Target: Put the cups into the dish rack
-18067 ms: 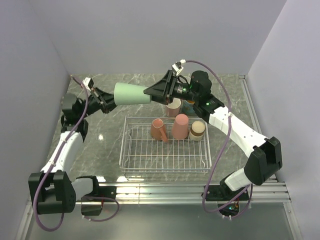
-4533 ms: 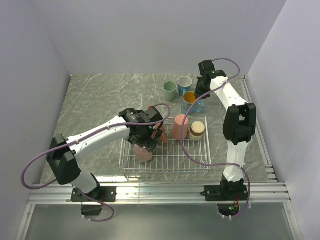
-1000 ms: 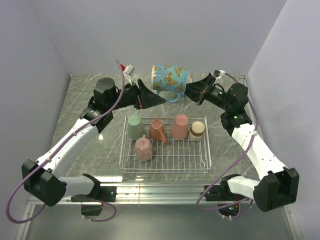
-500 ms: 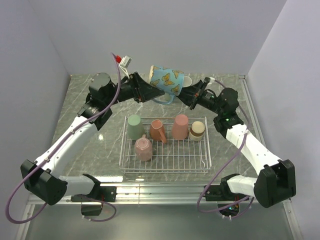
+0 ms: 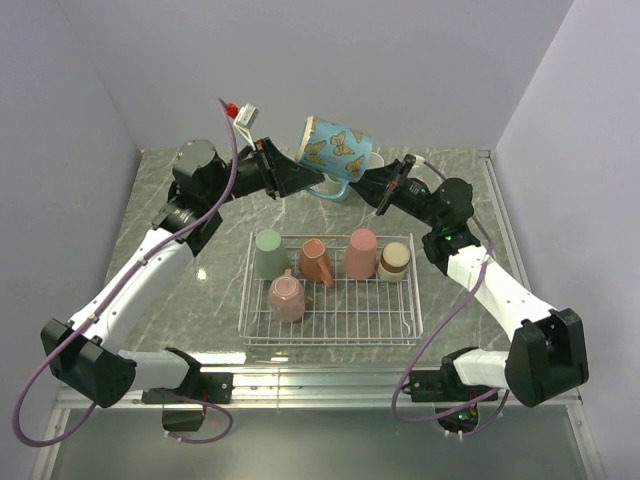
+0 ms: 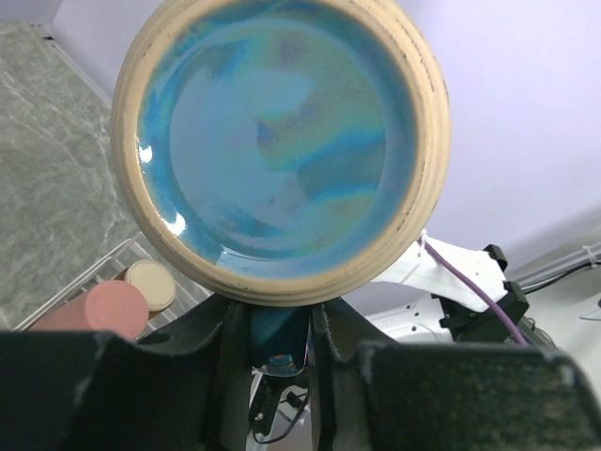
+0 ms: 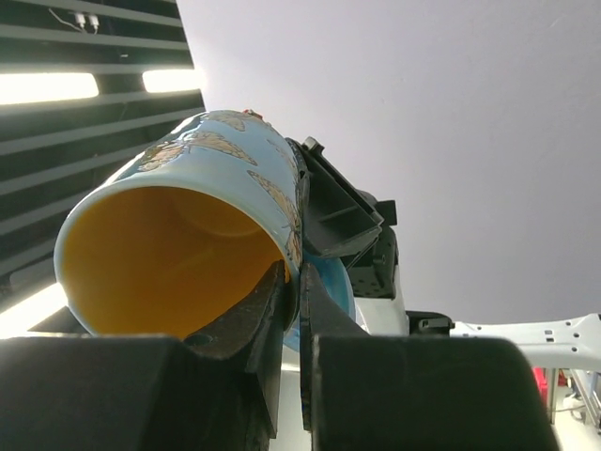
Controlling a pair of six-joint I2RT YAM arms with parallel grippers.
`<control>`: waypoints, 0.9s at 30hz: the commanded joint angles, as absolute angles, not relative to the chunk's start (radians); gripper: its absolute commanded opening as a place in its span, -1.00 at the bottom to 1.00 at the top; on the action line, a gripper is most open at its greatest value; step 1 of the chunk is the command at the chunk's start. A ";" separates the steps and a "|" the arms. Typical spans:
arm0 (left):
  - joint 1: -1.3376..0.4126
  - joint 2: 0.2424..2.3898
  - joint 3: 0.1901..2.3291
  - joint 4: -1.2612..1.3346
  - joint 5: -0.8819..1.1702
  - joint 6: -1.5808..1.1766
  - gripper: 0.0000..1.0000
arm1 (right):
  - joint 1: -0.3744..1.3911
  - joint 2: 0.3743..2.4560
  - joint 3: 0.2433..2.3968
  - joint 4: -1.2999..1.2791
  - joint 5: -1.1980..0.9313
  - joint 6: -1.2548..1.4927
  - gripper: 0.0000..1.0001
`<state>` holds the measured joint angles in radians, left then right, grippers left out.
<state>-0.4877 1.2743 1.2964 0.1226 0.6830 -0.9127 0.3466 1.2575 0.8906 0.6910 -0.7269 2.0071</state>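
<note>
Mug (image 5: 333,152) tipped up & left vs prev; left gripper (image 6: 279,326), right gripper (image 7: 291,287) both clamp it, so mistimed release could drop it.

I am looking at a grey, marble-veined tabletop (image 5: 200,200) boxed in by plain lavender walls: the back wall (image 5: 320,60), the left wall (image 5: 50,200) and the right wall (image 5: 590,200). A ribbed aluminium rail (image 5: 330,388) runs along the near edge. My right wrist camera looks up at a dark slatted ceiling (image 7: 113,47) with bright light strips (image 7: 47,87).
</note>
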 commanded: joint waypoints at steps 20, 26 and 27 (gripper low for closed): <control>-0.499 1.193 1.407 -0.299 0.456 -0.626 -0.99 | 0.163 1.126 1.084 -0.350 -0.684 1.187 0.04; -0.511 1.192 1.390 -0.385 0.500 -0.549 -0.99 | 0.055 1.120 1.210 -0.603 -0.592 0.960 0.04; -0.517 1.192 1.384 -0.391 0.514 -0.540 -0.99 | 0.034 1.120 1.218 -0.615 -0.589 0.948 0.03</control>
